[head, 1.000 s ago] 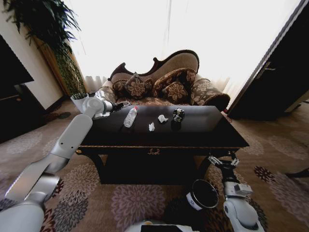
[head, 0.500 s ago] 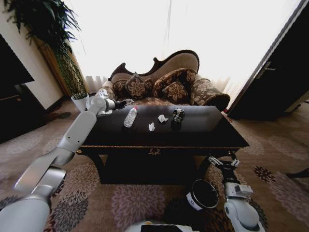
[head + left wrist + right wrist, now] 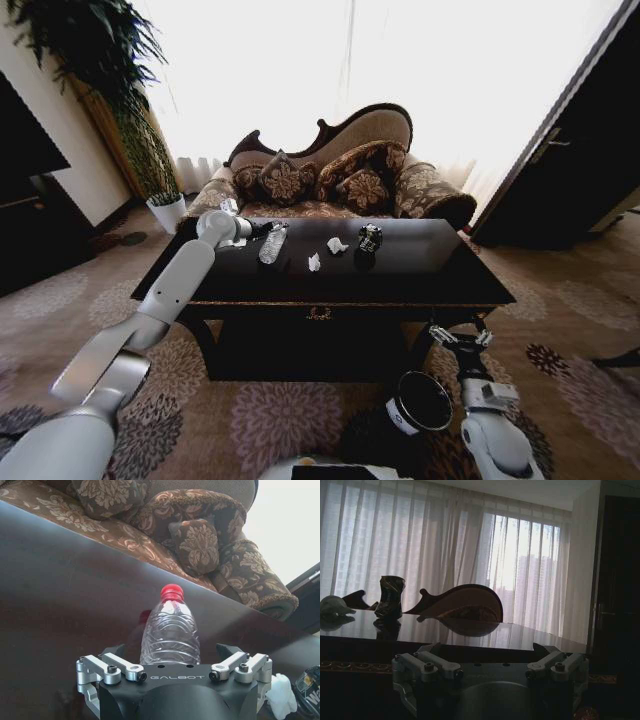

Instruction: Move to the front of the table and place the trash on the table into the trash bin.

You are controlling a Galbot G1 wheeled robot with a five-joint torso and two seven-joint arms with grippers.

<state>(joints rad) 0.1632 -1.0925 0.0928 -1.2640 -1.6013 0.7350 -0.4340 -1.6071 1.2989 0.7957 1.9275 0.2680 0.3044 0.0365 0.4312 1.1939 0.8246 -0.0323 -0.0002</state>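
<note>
Bottle (image 3: pixel 170 632), clear with a red cap, is seen lying on the table (image 3: pixel 420 262) between the spread jaws of the left gripper (image 3: pixel 172 672), not pinched. Paper balls (image 3: pixel 337 245) and a shiny lump (image 3: pixel 370 237) are set near it. The right gripper (image 3: pixel 458 337) is held low beside the trash bin (image 3: pixel 418 402), jaws spread.
</note>
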